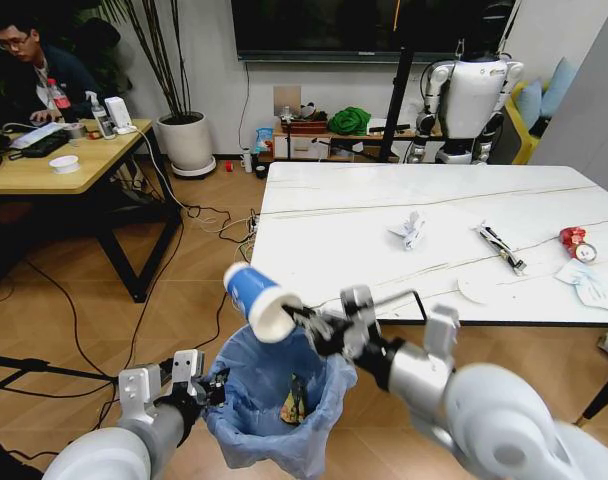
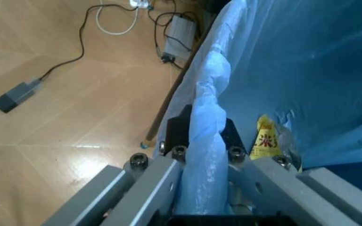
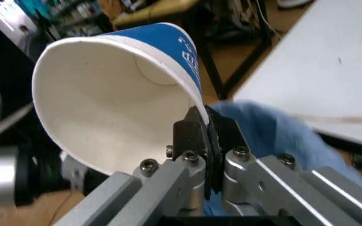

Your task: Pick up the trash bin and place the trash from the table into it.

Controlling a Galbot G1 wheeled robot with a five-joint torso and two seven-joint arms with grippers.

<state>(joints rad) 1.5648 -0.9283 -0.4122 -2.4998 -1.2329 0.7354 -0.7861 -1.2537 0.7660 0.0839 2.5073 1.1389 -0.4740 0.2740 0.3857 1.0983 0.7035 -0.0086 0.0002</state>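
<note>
Head view: right claw [image 1: 302,322] clamped on paper cup [image 1: 256,299] above trash bin [image 1: 269,400], left claw [image 1: 212,385] pinching its rim.

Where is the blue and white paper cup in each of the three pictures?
Head view: paper cup in the middle, tipped sideways over the trash bin, pinched at its rim by the right gripper.
Left wrist view: not there.
Right wrist view: cup upper left, mouth toward the camera.
Shared landmark: the bin's blue bag.

L gripper [image 1: 206,385] jaws clamped, low; R gripper [image 1: 302,320] jaws pinched, raised.
</note>
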